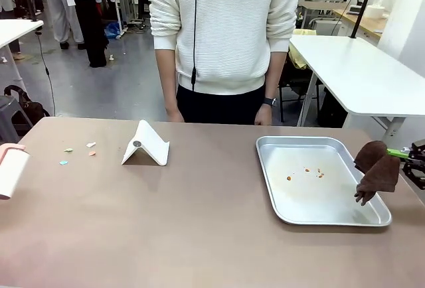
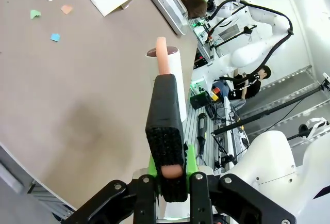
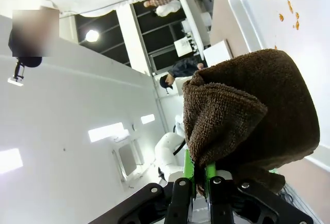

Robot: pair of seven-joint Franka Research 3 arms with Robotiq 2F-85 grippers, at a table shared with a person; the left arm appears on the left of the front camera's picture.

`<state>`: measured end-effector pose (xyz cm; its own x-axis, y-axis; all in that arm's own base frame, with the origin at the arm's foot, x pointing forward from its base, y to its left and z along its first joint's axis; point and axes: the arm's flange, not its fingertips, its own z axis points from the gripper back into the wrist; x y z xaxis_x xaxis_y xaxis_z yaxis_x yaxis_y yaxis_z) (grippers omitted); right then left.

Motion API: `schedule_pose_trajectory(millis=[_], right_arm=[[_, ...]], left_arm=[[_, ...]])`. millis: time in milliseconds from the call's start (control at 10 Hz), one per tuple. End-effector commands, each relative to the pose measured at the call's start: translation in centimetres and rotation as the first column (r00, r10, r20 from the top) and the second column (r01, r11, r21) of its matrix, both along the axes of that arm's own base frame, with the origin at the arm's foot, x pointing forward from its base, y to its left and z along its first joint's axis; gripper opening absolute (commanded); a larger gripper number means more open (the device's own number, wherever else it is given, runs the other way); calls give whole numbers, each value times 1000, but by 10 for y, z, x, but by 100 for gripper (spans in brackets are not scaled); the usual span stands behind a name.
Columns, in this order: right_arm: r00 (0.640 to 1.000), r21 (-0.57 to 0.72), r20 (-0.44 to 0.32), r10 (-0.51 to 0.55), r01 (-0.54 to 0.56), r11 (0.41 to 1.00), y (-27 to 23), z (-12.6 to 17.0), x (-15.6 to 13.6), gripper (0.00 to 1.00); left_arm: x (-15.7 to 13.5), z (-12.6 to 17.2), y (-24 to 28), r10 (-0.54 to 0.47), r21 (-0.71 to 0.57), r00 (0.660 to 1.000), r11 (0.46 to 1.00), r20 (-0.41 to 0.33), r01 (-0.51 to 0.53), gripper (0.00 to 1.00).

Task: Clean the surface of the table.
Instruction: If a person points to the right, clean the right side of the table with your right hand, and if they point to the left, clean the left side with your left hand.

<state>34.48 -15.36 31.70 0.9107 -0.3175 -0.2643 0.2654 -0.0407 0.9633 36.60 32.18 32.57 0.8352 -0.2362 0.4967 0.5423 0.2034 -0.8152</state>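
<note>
Worktop (image 1: 199,235) spans the foreground, coloured paper scraps (image 1: 78,150) lying unswept at its left; left tool (image 2: 171,166) clamped on a pink-handled roller (image 2: 175,74); right tool (image 3: 200,171) gripping a brown cloth (image 3: 247,110) over the tray (image 1: 292,202) rim; cleaning apparently barely begun.

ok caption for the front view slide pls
Right gripper holds a brown cloth at the tray's edge; paper scraps lie on the table, a person stands behind.

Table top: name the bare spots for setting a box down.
Free: the wide near strip of the matte brownish table, and the gap between the white folded stand and shiny metal tray. Crowded: coloured paper scraps far left.
</note>
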Motion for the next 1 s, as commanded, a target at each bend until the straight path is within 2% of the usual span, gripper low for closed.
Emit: schedule_pose_trajectory(millis=[0, 900], right_arm=[[1000, -5, 10, 13, -13, 1000, 3, 5, -5, 0], [1000, -5, 10, 13, -13, 1000, 3, 5, -5, 0]], left_arm=[[-6, 5, -6, -1, 8, 1000, 1000, -11, 1, 0], [-6, 5, -6, -1, 8, 1000, 1000, -11, 1, 0]])
